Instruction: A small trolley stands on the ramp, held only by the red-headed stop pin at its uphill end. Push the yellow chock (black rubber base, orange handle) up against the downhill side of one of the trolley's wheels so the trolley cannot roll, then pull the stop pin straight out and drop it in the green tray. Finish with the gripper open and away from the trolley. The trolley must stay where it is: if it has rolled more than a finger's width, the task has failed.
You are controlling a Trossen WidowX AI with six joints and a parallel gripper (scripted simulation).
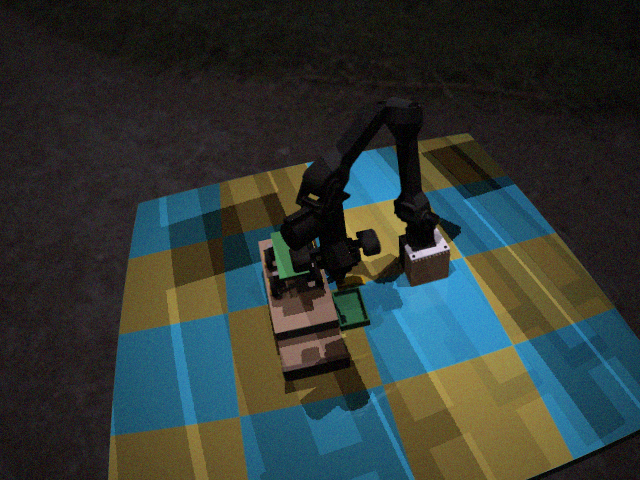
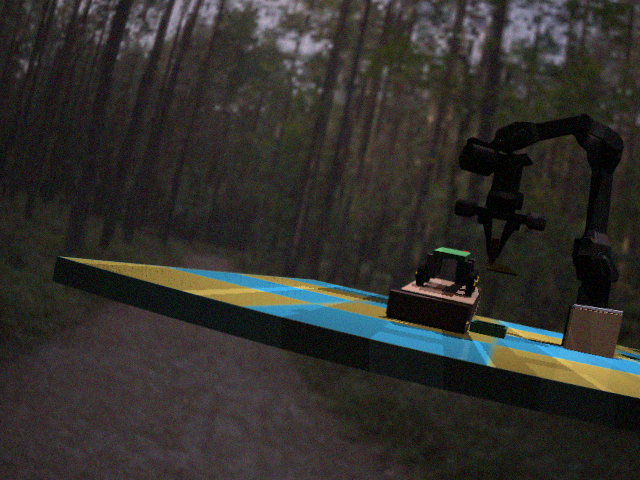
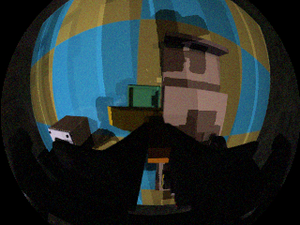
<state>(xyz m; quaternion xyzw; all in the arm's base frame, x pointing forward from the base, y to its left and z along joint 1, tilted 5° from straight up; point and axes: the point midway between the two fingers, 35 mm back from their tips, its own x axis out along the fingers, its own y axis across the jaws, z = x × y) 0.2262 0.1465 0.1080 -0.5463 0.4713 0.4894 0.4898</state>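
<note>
The gripper (image 1: 339,279) (image 2: 494,260) (image 3: 159,128) is shut on the yellow chock (image 1: 352,280) (image 2: 502,269) (image 3: 133,117). It holds the chock in the air on the robot-base side of the ramp (image 1: 305,317) (image 2: 429,308) (image 3: 194,100). An orange band of the handle shows between the fingers in the wrist view. The green-topped trolley (image 1: 285,260) (image 2: 451,252) stands on the ramp, partly behind the arm in the top view. The stop pin's red head (image 2: 466,252) is out of sight; the arm hides it in the top view. The green tray (image 1: 354,305) (image 2: 487,329) (image 3: 145,96) lies beside the ramp.
The robot base block (image 1: 428,267) (image 2: 591,330) (image 3: 75,128) stands beyond the tray from the ramp. A lower wooden section (image 1: 312,355) (image 3: 192,61) adjoins the ramp's near end in the top view. Dark arm shadows cross the ramp and the checkered table.
</note>
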